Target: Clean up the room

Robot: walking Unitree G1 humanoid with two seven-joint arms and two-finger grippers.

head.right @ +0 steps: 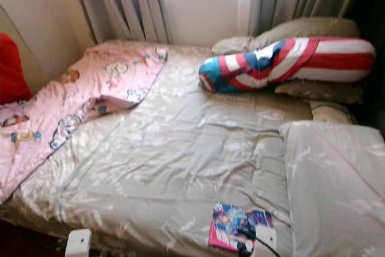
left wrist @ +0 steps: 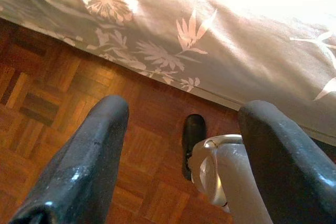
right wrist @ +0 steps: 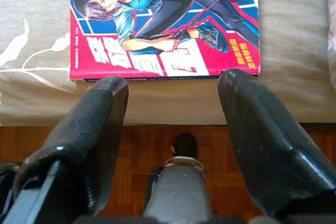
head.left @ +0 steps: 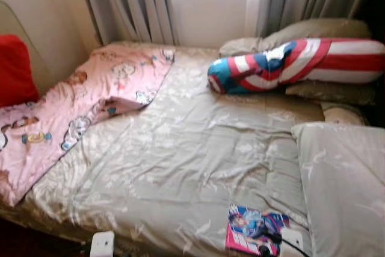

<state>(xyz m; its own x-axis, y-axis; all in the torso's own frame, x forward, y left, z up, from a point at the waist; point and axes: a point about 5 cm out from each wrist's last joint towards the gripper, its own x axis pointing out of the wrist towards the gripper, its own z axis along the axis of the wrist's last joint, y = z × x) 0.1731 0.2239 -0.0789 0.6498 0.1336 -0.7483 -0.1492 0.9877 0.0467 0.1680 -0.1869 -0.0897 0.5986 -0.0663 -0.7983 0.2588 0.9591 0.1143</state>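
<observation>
The bed [head.left: 180,154] spans the frame centre, its pink blanket [head.left: 72,106] bunched at upper left, unmade. The comic book [right wrist: 165,24] lies at the bed's near edge, lower right. Right gripper [right wrist: 170,103] hovers just before it, fingers spread for grasping. Left gripper [left wrist: 181,145], likewise spread, hangs over the floor [left wrist: 63,114].

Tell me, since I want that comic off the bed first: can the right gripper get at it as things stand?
Probably yes. The right gripper is open and lined up just short of the comic book, which lies flat at the near edge of the bed with nothing between them or on top of it.
</observation>
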